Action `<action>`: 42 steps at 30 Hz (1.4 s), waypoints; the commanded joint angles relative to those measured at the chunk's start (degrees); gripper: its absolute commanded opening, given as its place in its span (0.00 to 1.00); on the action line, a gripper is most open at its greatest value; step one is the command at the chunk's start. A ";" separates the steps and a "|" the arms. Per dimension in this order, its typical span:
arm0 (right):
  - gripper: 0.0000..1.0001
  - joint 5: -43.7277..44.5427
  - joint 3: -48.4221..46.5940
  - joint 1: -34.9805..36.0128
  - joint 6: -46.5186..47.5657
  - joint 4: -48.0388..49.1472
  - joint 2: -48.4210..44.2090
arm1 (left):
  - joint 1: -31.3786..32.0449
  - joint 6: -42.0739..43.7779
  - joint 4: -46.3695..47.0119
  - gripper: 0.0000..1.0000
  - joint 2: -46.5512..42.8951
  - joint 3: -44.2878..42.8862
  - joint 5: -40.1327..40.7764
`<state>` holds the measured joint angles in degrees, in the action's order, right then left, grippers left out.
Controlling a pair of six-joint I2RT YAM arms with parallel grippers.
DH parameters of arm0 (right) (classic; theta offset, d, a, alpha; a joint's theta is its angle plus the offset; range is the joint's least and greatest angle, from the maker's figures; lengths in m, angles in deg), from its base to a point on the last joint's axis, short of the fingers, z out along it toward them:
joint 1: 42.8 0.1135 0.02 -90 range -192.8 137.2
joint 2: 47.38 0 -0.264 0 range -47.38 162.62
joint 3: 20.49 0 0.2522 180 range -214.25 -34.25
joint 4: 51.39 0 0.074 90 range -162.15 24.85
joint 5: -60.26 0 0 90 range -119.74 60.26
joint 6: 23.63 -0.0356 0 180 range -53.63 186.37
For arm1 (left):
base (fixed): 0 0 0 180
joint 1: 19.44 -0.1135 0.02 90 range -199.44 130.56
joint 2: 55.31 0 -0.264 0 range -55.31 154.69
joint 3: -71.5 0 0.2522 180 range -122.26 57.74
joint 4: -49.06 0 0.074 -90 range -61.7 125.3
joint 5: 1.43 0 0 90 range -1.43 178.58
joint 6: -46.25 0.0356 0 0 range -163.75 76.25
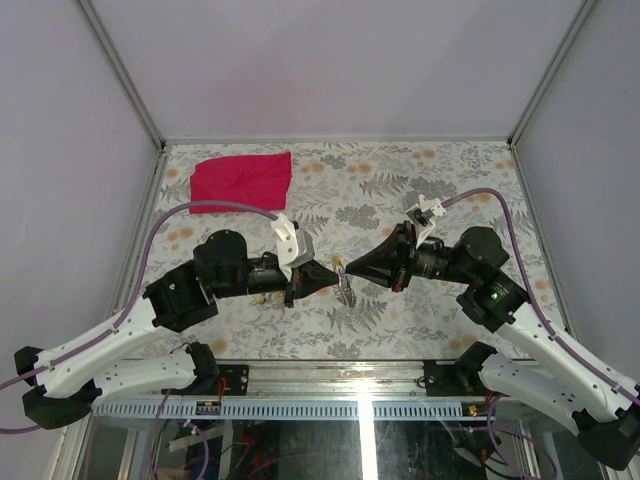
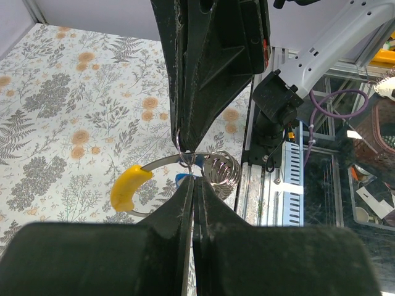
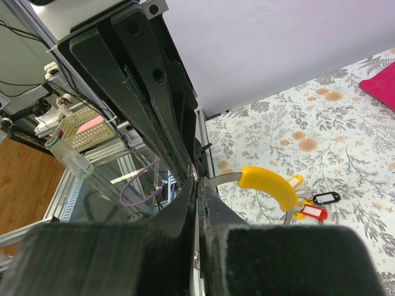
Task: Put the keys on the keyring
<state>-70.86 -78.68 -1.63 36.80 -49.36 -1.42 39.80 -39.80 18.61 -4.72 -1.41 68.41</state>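
Observation:
Both grippers meet tip to tip above the mat's middle. My left gripper [image 2: 194,177] is shut, and a blue key head [image 2: 179,179] shows right at its tip, apparently pinched. My right gripper [image 3: 197,180] is shut on the keyring [image 2: 178,147], a thin wire loop at its fingertips [image 2: 185,132]. From the loop hang a curved metal band with a yellow sleeve [image 2: 128,187] and a silvery coil-like chain [image 2: 221,168], which dangles below the tips [image 1: 347,289]. More keys [image 3: 313,207] with yellow, black and red heads lie on the mat, under the left arm [image 1: 262,297].
A red cloth [image 1: 241,179] lies at the far left of the floral mat [image 1: 430,190]. Grey walls close in the sides and back. The metal rail and arm bases [image 1: 330,405] run along the near edge.

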 commanded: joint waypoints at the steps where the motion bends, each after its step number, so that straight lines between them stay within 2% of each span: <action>1: 0.00 4.01 -0.70 0.19 -0.13 3.52 -1.09 | 0.39 0.88 2.41 0.00 -0.15 -2.28 -2.21; 12: 0.00 5.24 0.66 0.22 -0.87 5.96 -2.37 | 0.41 0.82 2.02 0.00 -0.74 -2.27 -0.55; 23: 0.00 7.55 3.84 0.23 -4.13 12.98 -4.59 | 0.35 0.83 1.66 0.00 -1.63 -1.71 1.17; 42: 0.00 13.27 6.58 0.17 -5.90 16.60 -7.69 | 0.35 0.53 1.97 0.00 -2.16 -1.04 2.23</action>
<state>-63.69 -71.64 -1.04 31.36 -40.38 -6.76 39.83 -39.80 20.42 -5.47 -1.61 70.55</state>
